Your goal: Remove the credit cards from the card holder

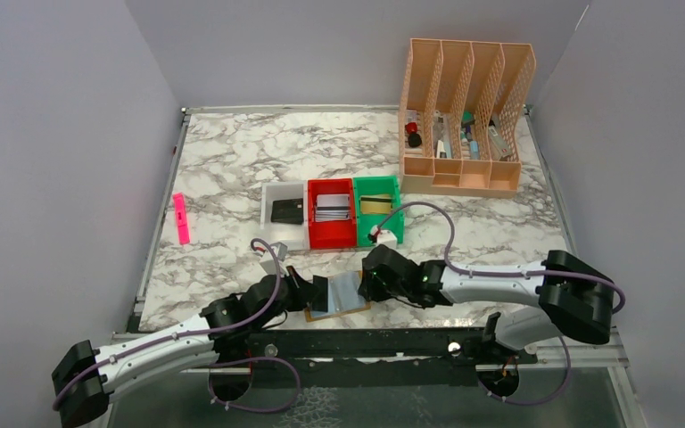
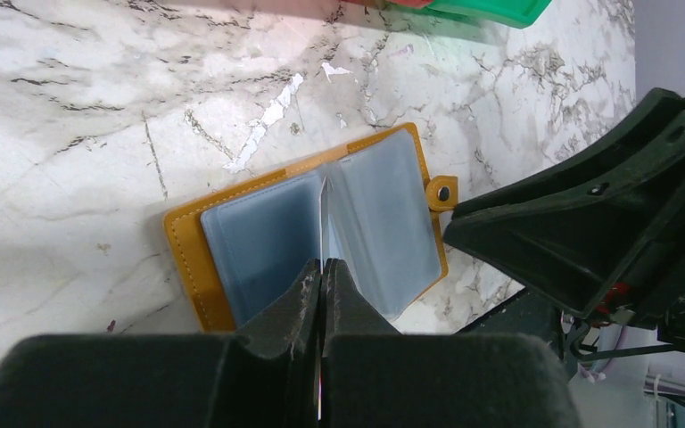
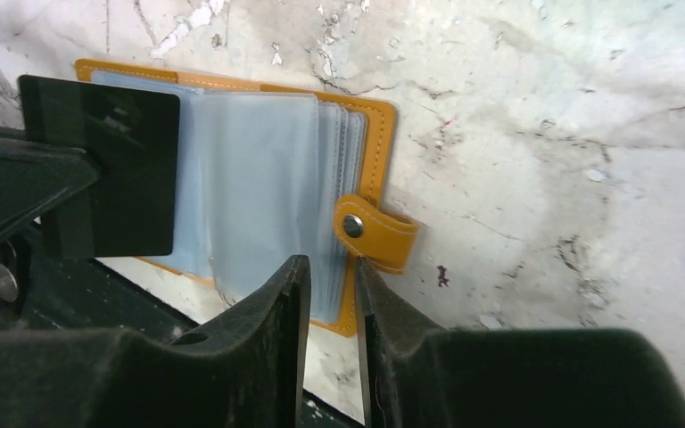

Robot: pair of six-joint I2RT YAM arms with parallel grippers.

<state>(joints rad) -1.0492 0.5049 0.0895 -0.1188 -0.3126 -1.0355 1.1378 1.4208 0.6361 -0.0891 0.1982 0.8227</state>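
Black left tool [image 2: 324, 267], mine: pressed together on a black card held upright over the tan card holder [image 2: 268, 241], which lies open at the desk's [image 2: 80, 134] near edge. Right tool [image 3: 332, 267]: narrowly apart, astride the tab-side sleeve edges. Risk: a tug slides the holder off; the tools crowd each other. White bin [image 1: 268, 214], red bin [image 1: 332, 236] and green bin [image 1: 376, 182] stand behind.

Table [image 1: 232, 160]: white marble top with grey veins, grey walls on three sides.
Rack [image 1: 464, 116]: peach mesh file rack with four slots, at 2 o'clock near the far right corner — pens and small odds sit in the near ends of its slots.
Red bin [image 1: 331, 241]: open, near the table's middle.
White bin [image 1: 284, 236]: touching the red one at its 9 o'clock.
Green bin [image 1: 377, 182]: touching the red one at its 3 o'clock.
Pink strip [image 1: 181, 218]: flat, at 9 o'clock by the left edge — well apart from the bins.
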